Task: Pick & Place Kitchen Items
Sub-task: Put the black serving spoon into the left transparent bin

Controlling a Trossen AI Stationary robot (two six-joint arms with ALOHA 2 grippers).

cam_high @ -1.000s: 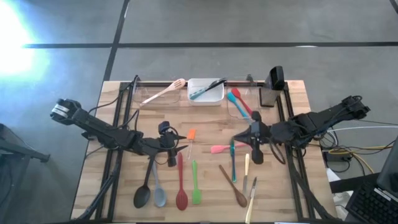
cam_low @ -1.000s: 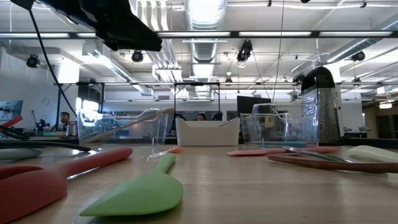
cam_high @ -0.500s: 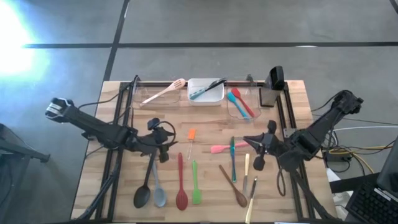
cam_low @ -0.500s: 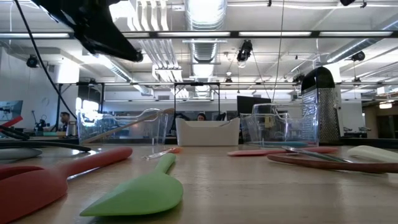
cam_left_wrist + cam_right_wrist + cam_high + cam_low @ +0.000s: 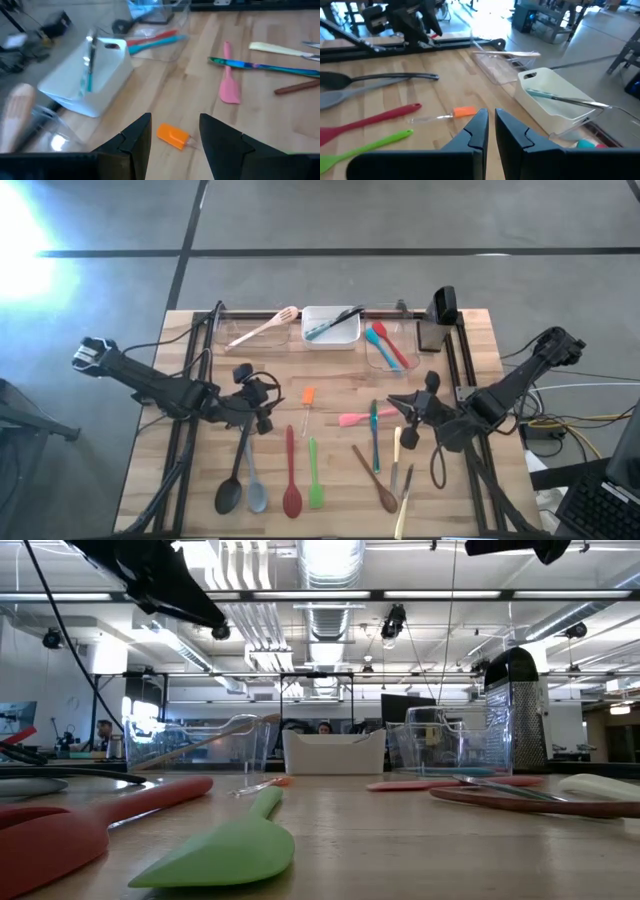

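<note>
Kitchen items lie loose on the wooden table [image 5: 200,480]: black spoon [image 5: 232,480], grey spoon [image 5: 256,488], red spoon [image 5: 291,480], green spatula [image 5: 314,475], orange spatula [image 5: 307,398], pink spatula [image 5: 355,419], blue spatula [image 5: 374,438], wooden spoon [image 5: 376,480], cream-handled cutlery [image 5: 397,450]. My left gripper [image 5: 265,410] hangs open above the table's left middle. The orange spatula [image 5: 172,136] lies on the wood below and ahead of its fingers [image 5: 175,120]. My right gripper [image 5: 393,402] hangs shut over the right middle, holding nothing [image 5: 491,112].
Along the far edge stand a clear tub with a wooden spoon [image 5: 262,328], a white tub [image 5: 331,328] with a utensil, a clear tub holding red and blue spatulas [image 5: 386,346], and a dark grater [image 5: 438,320]. Black rails [image 5: 190,380] run along both table sides.
My left gripper has drawn back toward the table's left edge and risen a little, tipping nearer to level. My right arm has sunk, and its gripper has turned to point toward the table's left. No utensil has moved.
</note>
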